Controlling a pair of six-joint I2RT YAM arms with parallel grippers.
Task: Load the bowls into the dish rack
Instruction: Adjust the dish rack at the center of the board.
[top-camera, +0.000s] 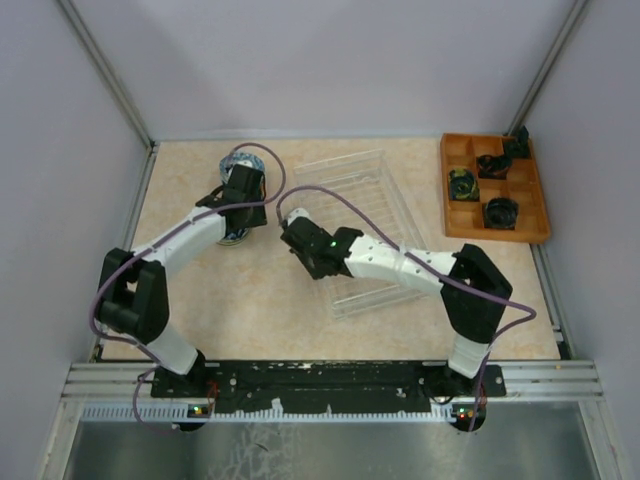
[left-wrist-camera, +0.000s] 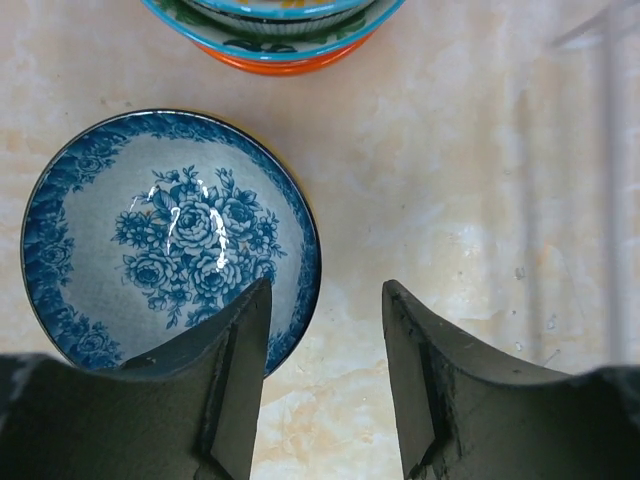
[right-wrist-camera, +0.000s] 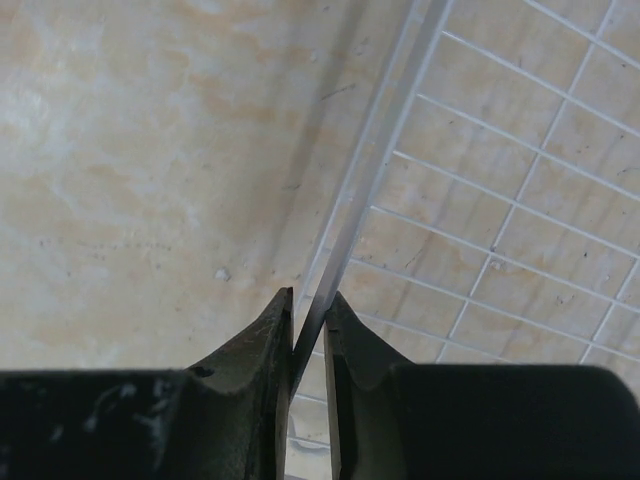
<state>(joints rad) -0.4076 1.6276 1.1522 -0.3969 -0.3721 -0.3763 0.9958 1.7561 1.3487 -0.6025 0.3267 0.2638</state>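
**Rack pinched at its rim, bowls out on the tabletop**

The dish rack (top-camera: 372, 190) lies flat in the middle of the tabletop (top-camera: 260, 310), its pale wire grid showing the marbled surface underneath. And look at the rack's left edge: the right pincer (right-wrist-camera: 308, 320) has its two fingers drawn in tight on the raised rim, which runs straight up between them. That is a firm clamp on the rack.

Off to the rack's left sit the bowls. A blue-flowered bowl (left-wrist-camera: 170, 240) stands upright on the tabletop. Just beyond it, close but not touching, is a stack of bowls (left-wrist-camera: 275, 35), with an orange-sided one at the bottom and a green-patterned one nested above it.

The left pincer (left-wrist-camera: 325, 295) hangs over this spot with its jaws parted. One finger is above the blue bowl's rim and the other above bare tabletop. Nothing is gripped, and I cannot tell whether the finger touches the rim.

In the far right corner, well apart, an orange tray (top-camera: 535, 215) holds black items (top-camera: 500, 212).
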